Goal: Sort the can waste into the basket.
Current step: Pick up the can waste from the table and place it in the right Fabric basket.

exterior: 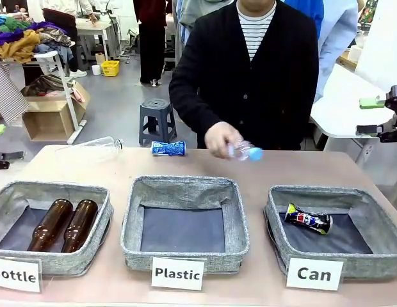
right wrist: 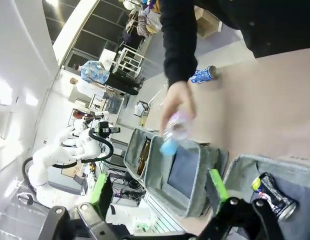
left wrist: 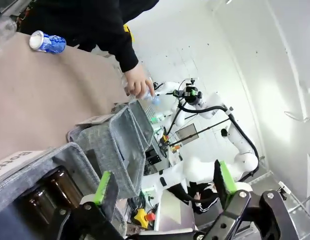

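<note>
Meanwhile, left fingers (left wrist: 102, 186) and right fingers (right wrist: 101, 192) gape empty; person's hand (exterior: 219, 139) grips a bottle (exterior: 244, 151).

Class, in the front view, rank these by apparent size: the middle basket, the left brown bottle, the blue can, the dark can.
1. middle basket
2. left brown bottle
3. dark can
4. blue can

Basket-front signs read "Bottle" (exterior: 16, 275), "Plastic" (exterior: 178, 274), "Can" (exterior: 314, 274).
</note>
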Robot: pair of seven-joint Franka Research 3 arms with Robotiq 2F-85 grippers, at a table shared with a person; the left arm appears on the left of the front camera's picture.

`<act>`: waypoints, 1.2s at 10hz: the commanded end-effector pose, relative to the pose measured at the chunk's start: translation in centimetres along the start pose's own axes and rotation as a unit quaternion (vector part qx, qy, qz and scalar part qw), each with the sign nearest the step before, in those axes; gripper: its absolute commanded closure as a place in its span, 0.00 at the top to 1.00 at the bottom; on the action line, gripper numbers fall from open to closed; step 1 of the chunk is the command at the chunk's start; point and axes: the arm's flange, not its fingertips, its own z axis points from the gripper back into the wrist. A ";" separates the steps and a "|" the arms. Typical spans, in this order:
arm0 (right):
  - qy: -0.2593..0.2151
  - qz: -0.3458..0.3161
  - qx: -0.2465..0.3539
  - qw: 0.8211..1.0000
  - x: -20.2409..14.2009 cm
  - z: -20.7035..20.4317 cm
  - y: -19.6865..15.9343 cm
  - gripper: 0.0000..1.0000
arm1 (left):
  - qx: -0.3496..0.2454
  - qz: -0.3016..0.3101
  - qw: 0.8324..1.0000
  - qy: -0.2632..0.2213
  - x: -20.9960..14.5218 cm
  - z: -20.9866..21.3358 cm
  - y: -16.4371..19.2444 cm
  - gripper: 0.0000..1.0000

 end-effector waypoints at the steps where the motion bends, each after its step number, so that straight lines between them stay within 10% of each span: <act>1: 0.006 0.000 -0.005 1.000 -0.5 0.1 -0.1 1.00 | 0.007 -0.001 1.000 0.007 -0.3 -0.1 -1.5 1.00; 7: 0.006 0.000 -0.005 1.000 -0.5 0.1 -0.1 1.00 | 0.003 -0.006 1.000 0.006 -0.1 -0.1 -1.3 1.00; 12: 0.006 0.000 -0.005 1.000 -0.5 0.1 -0.1 1.00 | 0.133 0.063 0.974 0.173 20.6 -13.7 -3.7 1.00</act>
